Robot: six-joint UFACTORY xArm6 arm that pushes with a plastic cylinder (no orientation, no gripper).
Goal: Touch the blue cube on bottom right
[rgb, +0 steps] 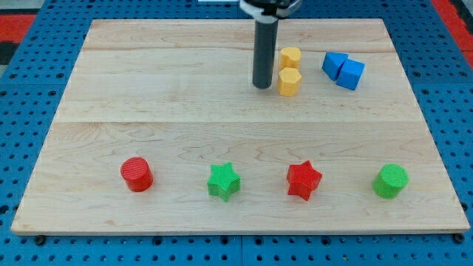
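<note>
Along the bottom of the pale wooden board (148, 96) sit, from the view's left, a ribbed red plastic cylinder (137, 174), a green plastic star (223, 181), a red plastic star (304, 180) and a green plastic cylinder (390, 181). Near the top, the dark rod's tip (262, 86) rests on the board just left of a yellow hexagonal plastic block and a yellow heart-shaped one, gripping nothing. Further right, apart from the tip, two blue plastic blocks touch; the blue cube (350, 74) is the lower-right one, beside the other blue block (335, 64).
</note>
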